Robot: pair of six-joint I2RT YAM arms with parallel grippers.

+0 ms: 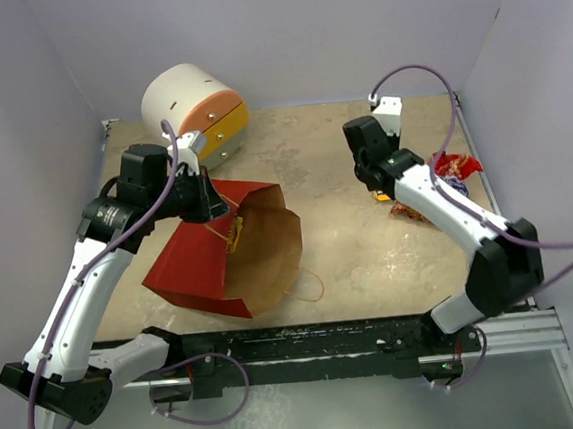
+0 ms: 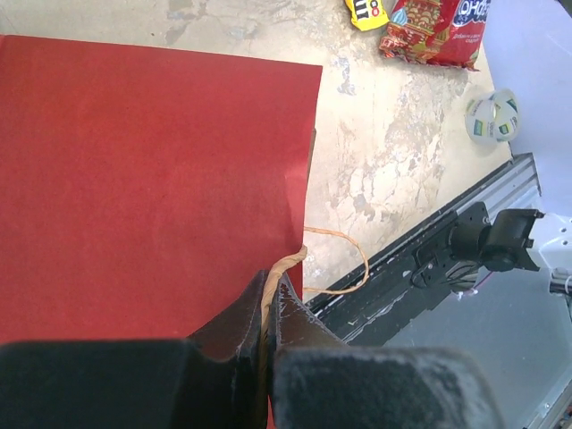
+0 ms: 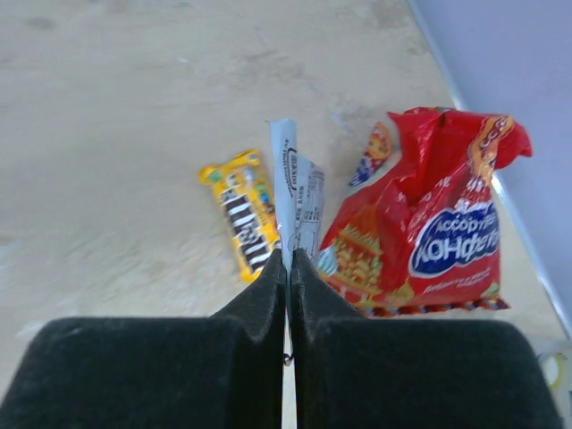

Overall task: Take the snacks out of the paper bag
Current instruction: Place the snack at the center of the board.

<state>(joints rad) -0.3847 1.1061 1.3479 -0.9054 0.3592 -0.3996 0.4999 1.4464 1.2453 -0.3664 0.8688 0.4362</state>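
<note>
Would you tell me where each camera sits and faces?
Top external: above, behind, looking down on the table; both arms show.
Left wrist: above the left gripper, facing the paper bag; fingers pinch its handle.
Right wrist: above the right gripper, facing snacks; fingers pinch a white packet.
Shared: both wrists see the red snack bag.

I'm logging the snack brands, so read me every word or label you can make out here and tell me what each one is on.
"АССОРТИ" above "КОНФЕТ...", last letters unclear: blue oval on the big red bag.
"m&m's", running lengthwise: yellow packet.
Fine print on the white wrapper: too small to read.
Green markings on the tape roll: too blurred to read.
</note>
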